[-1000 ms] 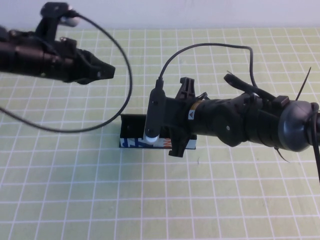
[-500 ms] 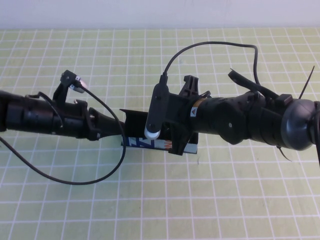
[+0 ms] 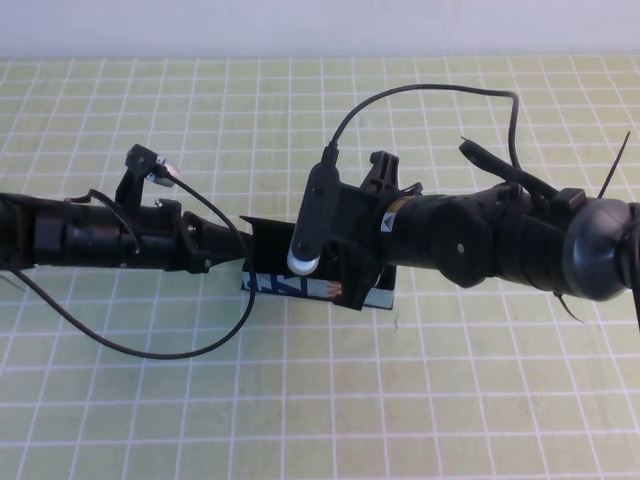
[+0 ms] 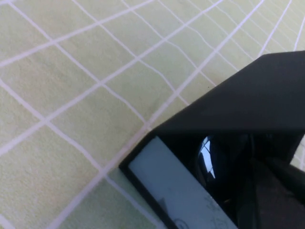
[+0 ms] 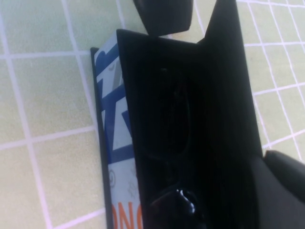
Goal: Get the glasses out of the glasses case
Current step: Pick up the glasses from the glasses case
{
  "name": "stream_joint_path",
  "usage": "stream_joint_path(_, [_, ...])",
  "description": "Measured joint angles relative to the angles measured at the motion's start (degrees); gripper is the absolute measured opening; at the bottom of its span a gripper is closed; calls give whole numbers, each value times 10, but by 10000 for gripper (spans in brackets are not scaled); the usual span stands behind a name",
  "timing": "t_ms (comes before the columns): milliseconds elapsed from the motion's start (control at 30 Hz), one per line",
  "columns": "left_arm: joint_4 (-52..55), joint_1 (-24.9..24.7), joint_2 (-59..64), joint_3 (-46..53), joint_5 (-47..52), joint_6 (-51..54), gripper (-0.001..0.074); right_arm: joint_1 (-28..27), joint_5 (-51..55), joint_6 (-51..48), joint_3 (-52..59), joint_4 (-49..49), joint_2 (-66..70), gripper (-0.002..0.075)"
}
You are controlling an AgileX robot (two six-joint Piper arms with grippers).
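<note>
Your case [image 3: 270, 272] sits near the middle of the table [image 3: 450, 400], roughly midway between the left and right edges, with its long blue-lettered front face turned toward the near edge. The lid stands open, rising along the case's far side. Nearly all of the front face shows from above; the case's right part lies partly under the right arm.

Your right gripper [image 3: 362, 240] hangs directly over the right half of the case, the wrist reaching in from the right edge. You cannot tell from any view whether its fingers are apart or together. One dark finger [image 5: 164, 14] shows at the case's end in the right wrist view, just off the rim.

Your left gripper [image 3: 236, 252] comes in low from the left edge and meets the case's left end. Its fingers are hidden too, so you cannot tell how they stand.

The glasses [image 5: 174, 205] lie inside the case. A glossy dark lens [image 4: 207, 160] shows under the raised lid in the left wrist view, just behind the pale front wall.

You have open mat along the near edge, both near corners and the far right corner. Cables [image 3: 430, 92] loop above the table on both sides of the case.
</note>
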Motion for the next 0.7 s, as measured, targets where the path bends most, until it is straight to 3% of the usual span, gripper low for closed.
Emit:
stream_joint_path(300, [-2, 1, 13, 0, -6, 1, -4, 0, 0, 0, 0, 43, -1, 2])
stream_joint_path(433, [3, 1, 13, 0, -5, -2, -4, 0, -4, 0, 1, 84, -20, 80])
stream_joint_path(567, [9, 1, 13, -1, -2, -4, -4, 0, 22, 1, 1, 190, -64, 133])
stream_joint_path(700, [10, 1, 13, -1, -2, -4, -4, 0, 128, 6, 1, 320, -98, 103])
